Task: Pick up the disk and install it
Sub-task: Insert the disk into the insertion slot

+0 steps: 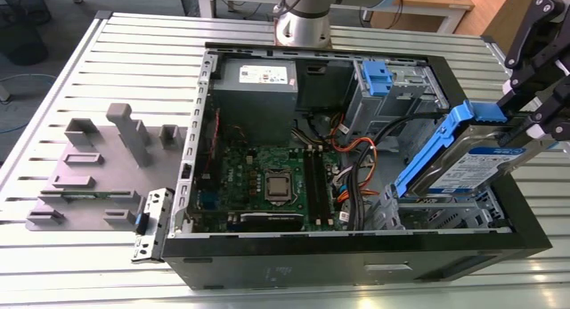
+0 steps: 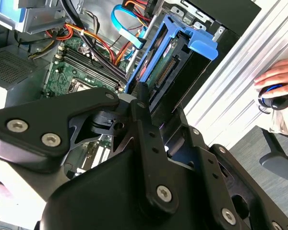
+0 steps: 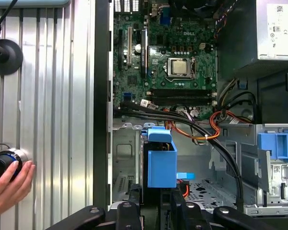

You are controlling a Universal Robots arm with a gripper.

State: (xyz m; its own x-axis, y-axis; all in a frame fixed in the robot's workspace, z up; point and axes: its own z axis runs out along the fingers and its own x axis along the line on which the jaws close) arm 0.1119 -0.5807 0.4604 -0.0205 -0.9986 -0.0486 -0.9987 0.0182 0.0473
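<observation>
Disk (image 1: 476, 172): tilted, lower end at drive bay (image 1: 445, 212) of open case (image 1: 338, 255), exterior view's right.
Fingers (image 2: 144, 115): clamped on disk's raised blue-bracket end.
Case: on table (image 1: 133, 49).

One open computer case (image 1: 338, 263), one motherboard (image 1: 258, 179), one grey power-supply box (image 1: 258, 92), one disk (image 1: 481, 170), one fixed blue caddy (image 1: 376, 79), one person's hand (image 3: 9, 186).

The slatted metal table (image 1: 133, 55) is carrying an open computer case (image 1: 338, 259) (lying on its side, interior facing up). A grey holder plate (image 1: 98, 172) is sitting just beside it, toward the exterior view's left.
</observation>
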